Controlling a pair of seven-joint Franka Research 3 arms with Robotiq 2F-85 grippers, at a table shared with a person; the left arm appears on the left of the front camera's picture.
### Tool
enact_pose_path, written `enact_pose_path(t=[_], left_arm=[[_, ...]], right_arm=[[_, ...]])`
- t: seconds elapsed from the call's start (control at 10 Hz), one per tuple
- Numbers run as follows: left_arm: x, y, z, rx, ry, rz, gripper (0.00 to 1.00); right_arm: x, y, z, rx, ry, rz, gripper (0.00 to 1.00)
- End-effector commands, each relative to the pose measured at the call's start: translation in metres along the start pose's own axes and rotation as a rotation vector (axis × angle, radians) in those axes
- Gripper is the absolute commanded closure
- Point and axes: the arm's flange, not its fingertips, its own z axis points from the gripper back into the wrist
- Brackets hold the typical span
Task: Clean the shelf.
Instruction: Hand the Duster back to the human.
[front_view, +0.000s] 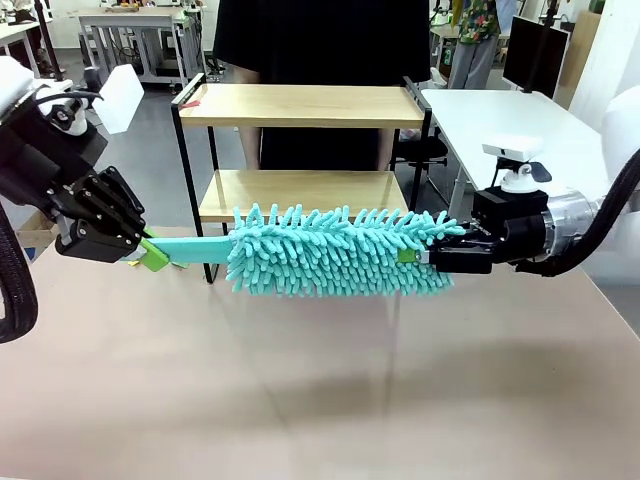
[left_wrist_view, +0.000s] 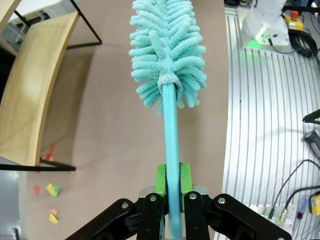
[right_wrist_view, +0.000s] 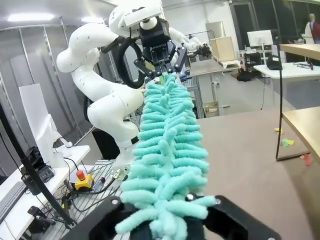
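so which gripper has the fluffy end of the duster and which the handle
The right gripper is shut on the fluffy tip of the teal duster; the left gripper clamps its smooth handle end.

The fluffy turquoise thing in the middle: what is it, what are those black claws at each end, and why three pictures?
It is a turquoise microfibre duster on a turquoise handle. The claws are two-finger grippers on two white robot arms. The left gripper is shut on the handle; the right gripper is shut on the fluffy tip. One picture looks across the beige table at a person in black standing behind a small two-tier wooden shelf in a black frame. The other two come from cameras on each wrist, looking along the fingers. Small coloured scraps lie on the table by the shelf's legs.
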Motion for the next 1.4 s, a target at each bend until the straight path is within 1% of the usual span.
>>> enact_pose_path(t=[0.0, 0.1, 0.2, 0.3, 0.4, 0.5, 0.6, 0.8, 0.9, 1.0, 1.2, 1.3], left_arm=[[0.004, -0.002, 0.0, -0.007, -0.021, -0.012, 0.87], [0.004, -0.002, 0.0, -0.007, -0.021, -0.012, 0.87], [0.0, 0.0, 0.0, 0.0, 0.0, 0.0, 0.31], [-0.003, 0.002, 0.007, 0.009, -0.04, 0.06, 0.3], [-0.009, 0.008, 0.021, -0.014, -0.13, 0.12, 0.0], [-0.016, 0.015, 0.036, -0.052, -0.202, 0.146, 0.26], [-0.025, 0.022, 0.049, -0.072, -0.258, 0.168, 0.0], [-0.054, 0.038, 0.074, -0.081, -0.367, 0.221, 0.0], [-0.08, 0.047, 0.087, -0.096, -0.442, 0.218, 0.0], [-0.106, 0.056, 0.097, -0.1, -0.489, 0.253, 0.0], [-0.142, 0.064, 0.109, -0.065, -0.546, 0.318, 0.0], [-0.149, 0.066, 0.11, -0.059, -0.572, 0.302, 0.0]], right_arm=[[0.002, -0.006, -0.001, -0.007, -0.015, 0.051, 1.0], [0.0, 0.0, 0.0, 0.0, 0.0, 0.0, 1.0], [0.0, 0.0, 0.0, 0.0, 0.0, 0.0, 1.0], [0.0, 0.0, 0.0, 0.0, 0.0, 0.0, 1.0], [0.0, 0.0, 0.0, 0.0, 0.0, 0.0, 1.0], [0.0, 0.0, 0.0, 0.0, 0.0, 0.0, 1.0], [0.0, 0.0, 0.0, 0.0, 0.0, 0.0, 1.0], [0.0, 0.0, 0.0, 0.0, 0.0, 0.0, 1.0], [0.0, 0.0, 0.0, 0.0, 0.0, 0.0, 1.0], [0.0, 0.0, 0.0, 0.0, 0.0, 0.0, 1.0], [0.0, 0.0, 0.0, 0.0, 0.0, 0.0, 1.0], [0.0, 0.0, 0.0, 0.0, 0.0, 0.0, 1.0]])
